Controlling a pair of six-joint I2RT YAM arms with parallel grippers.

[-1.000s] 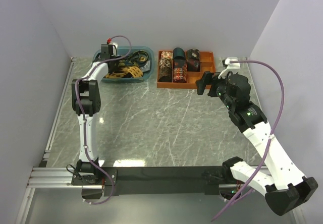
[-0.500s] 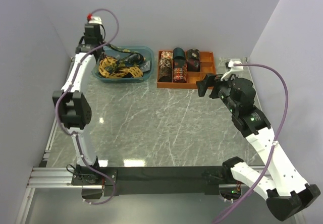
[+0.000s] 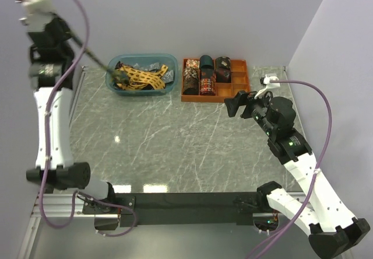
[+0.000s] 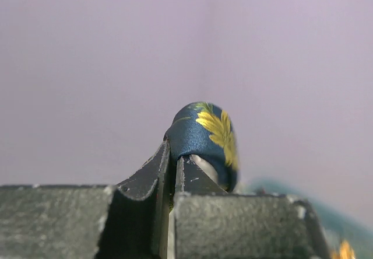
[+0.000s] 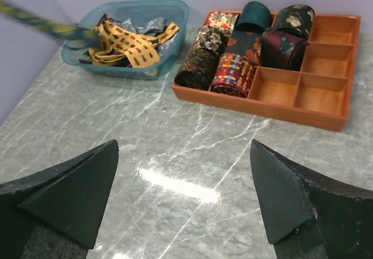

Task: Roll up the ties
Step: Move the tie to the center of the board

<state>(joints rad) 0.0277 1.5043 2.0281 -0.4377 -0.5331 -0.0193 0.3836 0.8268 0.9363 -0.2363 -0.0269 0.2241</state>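
My left gripper (image 3: pixel 71 35) is raised high at the far left and shut on the dark navy tie with gold motifs (image 4: pixel 205 132). The tie (image 3: pixel 96 58) runs taut from the gripper down into the blue bin (image 3: pixel 111 81). It shows as a blurred strip in the right wrist view (image 5: pixel 35 20). A yellow tie with dark spots (image 3: pixel 143 79) and darker ties lie tangled in the bin (image 5: pixel 145 5). My right gripper (image 3: pixel 236 103) is open and empty above the table, in front of the orange tray (image 3: pixel 215 98); its own view (image 5: pixel 183 148) shows bare marble between the fingers.
The orange tray (image 5: pixel 326 66) holds several rolled ties (image 5: pixel 233 72) in its left compartments; its right compartments are bare. Grey walls close the left, back and right sides. The marble tabletop (image 3: pixel 175 142) lies between the arms.
My left arm has risen from the bin and swung up to the far left, pulling the navy tie out taut. My right gripper has shifted slightly and stays open.
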